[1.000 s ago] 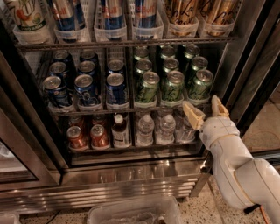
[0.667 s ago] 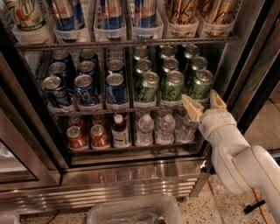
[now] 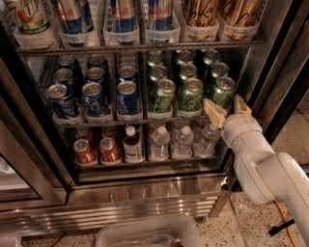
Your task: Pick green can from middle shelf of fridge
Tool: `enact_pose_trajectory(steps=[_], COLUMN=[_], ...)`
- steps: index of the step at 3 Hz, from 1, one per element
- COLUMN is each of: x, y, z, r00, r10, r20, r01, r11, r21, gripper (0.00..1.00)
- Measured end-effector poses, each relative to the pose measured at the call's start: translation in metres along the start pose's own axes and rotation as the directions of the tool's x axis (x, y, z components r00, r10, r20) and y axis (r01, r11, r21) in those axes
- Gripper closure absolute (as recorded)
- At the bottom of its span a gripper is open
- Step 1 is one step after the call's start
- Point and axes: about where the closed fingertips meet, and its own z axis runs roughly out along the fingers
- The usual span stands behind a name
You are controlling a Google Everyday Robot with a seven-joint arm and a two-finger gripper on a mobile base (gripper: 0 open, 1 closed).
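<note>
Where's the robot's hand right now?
The gripper is open at the right end of the middle shelf, just in front of the rightmost green can.

The gripper [image 3: 227, 109], fingers spread, is hovering at the right front of the middle shelf [image 3: 130, 120], its near finger overlapping the lower edge of the rightmost green can [image 3: 223, 91], whose lettering is proving too small to read. The white arm [image 3: 260, 164] is running off the right and bottom edges. Rear cans are hiding behind the front row. The top edge is cropping the tall cans [image 3: 123, 14], and the bottom edge is cutting the clear bin [image 3: 145, 231] below the fridge [image 3: 145, 202].
</note>
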Motion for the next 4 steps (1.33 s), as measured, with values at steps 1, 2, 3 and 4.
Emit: enact_pose_trajectory(steps=[1, 2, 3, 4], x=[0.0074, 0.0074, 0.0074, 0.0074], y=[0.0071, 0.0073, 0.0073, 0.0073], z=[0.0413, 0.0416, 0.0416, 0.0416], r00=[1.0, 1.0, 1.0, 1.0], r10=[0.005, 0.005, 0.005, 0.005], r20=[-0.027, -0.027, -0.027, -0.027], r01=[-0.006, -0.006, -0.006, -0.006], r11=[0.9999, 0.9999, 0.9999, 0.9999], r21=[-0.014, -0.014, -0.014, -0.014], gripper=[0.27, 0.27, 0.47, 0.7])
